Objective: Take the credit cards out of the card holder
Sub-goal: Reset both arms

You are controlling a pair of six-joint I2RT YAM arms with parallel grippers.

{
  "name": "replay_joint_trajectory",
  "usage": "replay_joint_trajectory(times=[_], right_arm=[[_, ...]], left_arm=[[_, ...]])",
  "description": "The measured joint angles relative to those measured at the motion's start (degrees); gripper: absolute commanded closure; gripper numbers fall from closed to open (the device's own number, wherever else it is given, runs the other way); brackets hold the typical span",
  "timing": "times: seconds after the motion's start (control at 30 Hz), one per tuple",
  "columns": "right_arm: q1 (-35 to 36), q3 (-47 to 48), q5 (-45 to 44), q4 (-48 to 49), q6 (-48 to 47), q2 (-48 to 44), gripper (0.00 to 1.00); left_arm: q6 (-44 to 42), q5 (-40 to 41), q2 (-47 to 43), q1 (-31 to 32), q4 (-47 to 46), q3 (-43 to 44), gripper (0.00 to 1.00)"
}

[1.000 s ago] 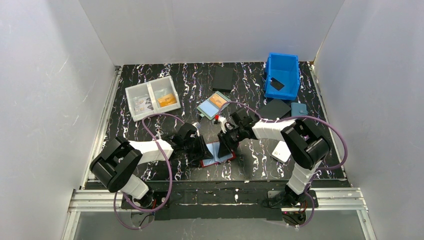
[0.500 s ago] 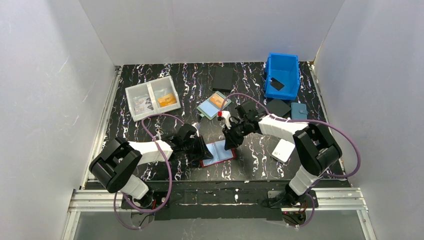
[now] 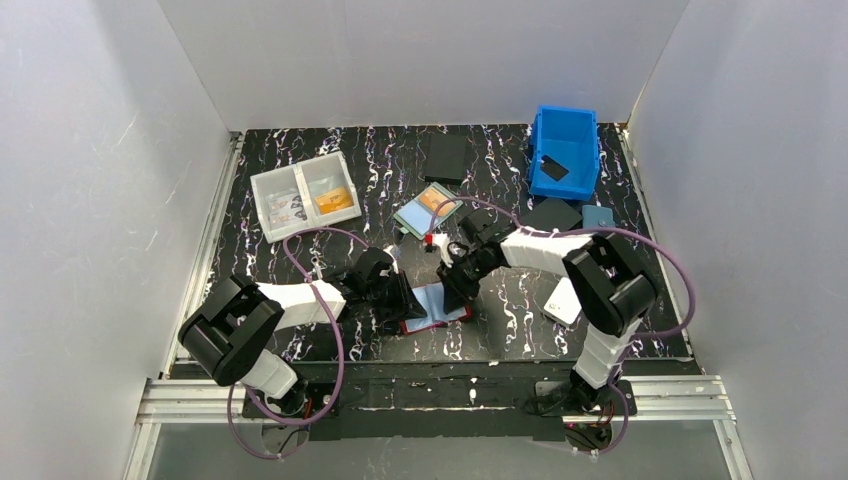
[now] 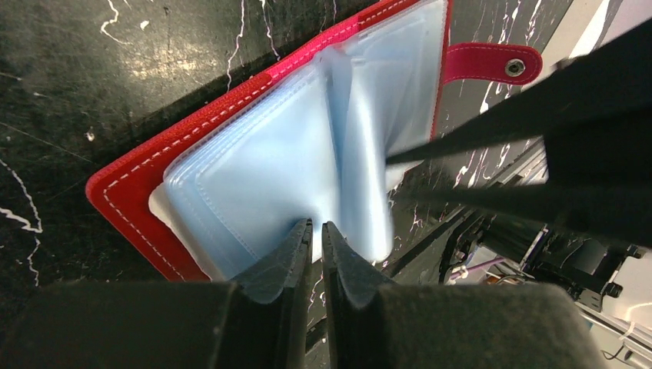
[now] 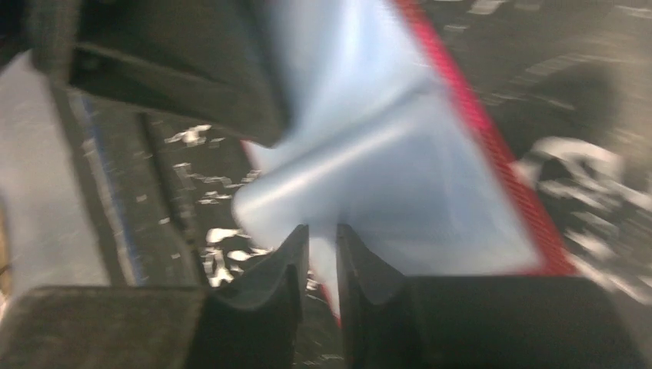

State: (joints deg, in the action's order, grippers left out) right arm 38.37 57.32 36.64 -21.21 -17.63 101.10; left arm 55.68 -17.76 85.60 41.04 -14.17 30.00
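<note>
My left fingers [image 4: 316, 234] are pressed together on the near edge of a light-blue leaf of the card holder [image 4: 146, 188]. My right fingers [image 5: 323, 234] are drawn almost together too, with a light-blue leaf of the holder in the slit between them. That view is blurred, so I cannot tell what the leaf holds.

Both my arms lie low over the worktop [image 3: 390, 160] and meet near its middle front. My left arm [image 3: 300, 297] stretches rightward. My right arm [image 3: 545, 250] is folded at the elbow, with its forearm reaching left.

The card holder lies spread open between them, red cover down and blue leaves up. Its long axis runs roughly left to right, slightly tilted. From my left wrist, its snap tab [image 4: 492, 63] sticks out from the far edge.

At the far right stands a blue bin [image 3: 565, 135] with a dark flat piece [image 3: 553, 170] in it. At the far left is a clear two-compartment box [image 3: 303, 195], with something orange [image 3: 335, 200] in its right half and pale printed things in its left.
</note>
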Motion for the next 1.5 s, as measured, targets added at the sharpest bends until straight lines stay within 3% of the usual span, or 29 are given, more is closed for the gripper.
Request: replay_joint_trajectory(times=[0.17,0.3,0.43,0.6,0.67,0.77,0.8,0.9,1.07,1.17,1.3,1.5], right_arm=[[1.49,4.39,15.45,-8.72,-6.88,7.34,0.59],[-0.33,6.75,20.13,-16.7,-14.56,8.46,0.53],[-4.92,5.6,18.4,-18.14,-18.43,0.87,0.39],[-9.46,0.96,12.74,-14.75,-21.09,-17.27,0.28],[-12.35,-0.28,12.44,-13.7,-21.68,-21.81,0.24],[-19.85,-2.38,11.8,-11.1,-21.31,-25.9,0.17],[-22.18,-3.23,11.72,-10.19,-21.07,-26.75,0.13],[-29.2,-5.99,11.69,-7.37,-18.93,-29.49,0.03],[-39.87,-8.76,13.16,-1.84,-13.49,-34.6,0.02],[-44.02,-8.24,12.48,0.13,-9.07,-37.31,0.02],[-44.52,-0.02,8.07,-4.96,-4.81,-36.87,0.02],[-44.78,8.52,-2.36,-5.84,7.19,-39.23,0.02]], left_arm=[[-0.15,0.09,-0.35,0.02,0.07,-0.02,0.85],[-0.85,1.64,-2.93,0.04,1.81,-0.55,0.79],[-2.23,4.83,-10.25,0.04,5.73,-1.25,0.72],[-5.7,10.75,-22.82,0.02,14.69,0.52,0.64],[-6.73,13.38,-28.94,0.02,18.01,0.55,0.46],[-7.76,17.42,-40.63,-0.04,23.87,0.48,0.06],[-8.26,18.4,-44.35,-0.07,25.44,0.5,0.02],[-10.27,21.29,-57.75,-0.42,30.82,1.16,0.02],[-14.86,23.74,-65.18,-0.74,37.64,6.58,0.02],[-18.08,25.62,-64.54,-0.81,42.88,13.27,0.02],[-21.22,27.39,-60.89,-0.81,47.82,19.91,0.02],[-26.38,31.34,-49.72,-1.79,56.78,31.28,0.02]])
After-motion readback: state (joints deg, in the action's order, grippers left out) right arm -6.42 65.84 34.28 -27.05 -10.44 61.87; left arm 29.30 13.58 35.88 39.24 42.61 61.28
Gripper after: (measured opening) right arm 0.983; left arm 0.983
